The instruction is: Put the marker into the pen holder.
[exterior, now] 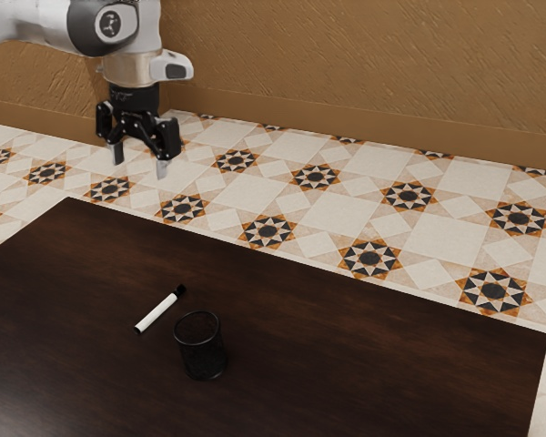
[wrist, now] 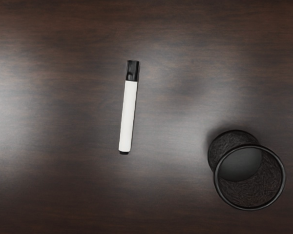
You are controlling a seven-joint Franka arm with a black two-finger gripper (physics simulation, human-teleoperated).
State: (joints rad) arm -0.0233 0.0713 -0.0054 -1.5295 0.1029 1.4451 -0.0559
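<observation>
Fingers [exterior: 138,167] apart and empty above the desk [exterior: 364,341], the arm seems about to start, needing to descend onto the flat-lying marker [exterior: 157,312].

White arm, black mechanical fingers [exterior: 162,169]

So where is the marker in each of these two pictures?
Exterior view: the marker lies on the table toward the exterior view's left, beside the black pen holder.
Wrist view: near the picture's middle, white barrel with black ends, apart from the holder.
Shared landmark: that pen holder, upright and round-rimmed.
</observation>
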